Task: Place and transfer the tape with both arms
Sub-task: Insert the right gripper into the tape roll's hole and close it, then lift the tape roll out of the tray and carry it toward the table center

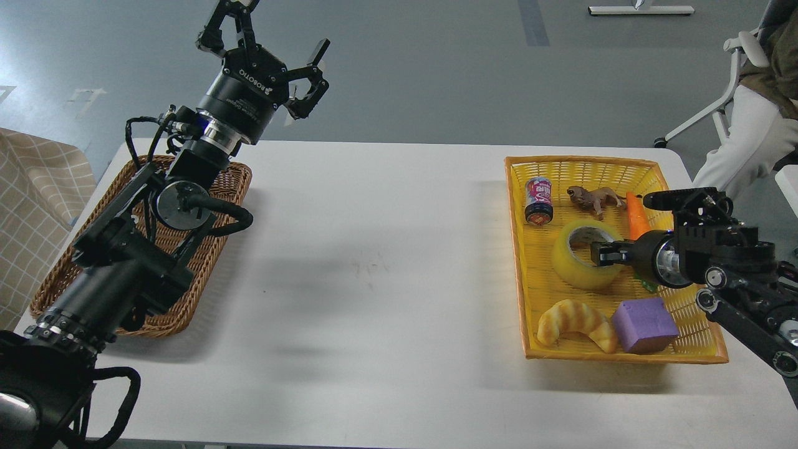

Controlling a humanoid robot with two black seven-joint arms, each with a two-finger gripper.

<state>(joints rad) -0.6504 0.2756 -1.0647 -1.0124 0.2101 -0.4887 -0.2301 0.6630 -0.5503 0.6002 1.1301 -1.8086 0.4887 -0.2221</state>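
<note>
Fingers on the right gripper (pixel 606 252) sit at the tape (pixel 585 254) rim in the yellow basket (pixel 623 163), one apparently in the core; can't tell if they've clamped. Left gripper (pixel 268 47) spread wide, raised over the wicker basket (pixel 232 193). Looks like the pick step: confirm grip, lift clear, carry toward centre for handover.

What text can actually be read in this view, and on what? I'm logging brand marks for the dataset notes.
"ROBOTIQ", white letters on the black body of the left gripper.
A smaller white line beneath it on the same body is too small to read.
The can in the yellow basket has a red, white and blue printed label, too blurred to read.
No text shows on the tape or the right gripper.
</note>
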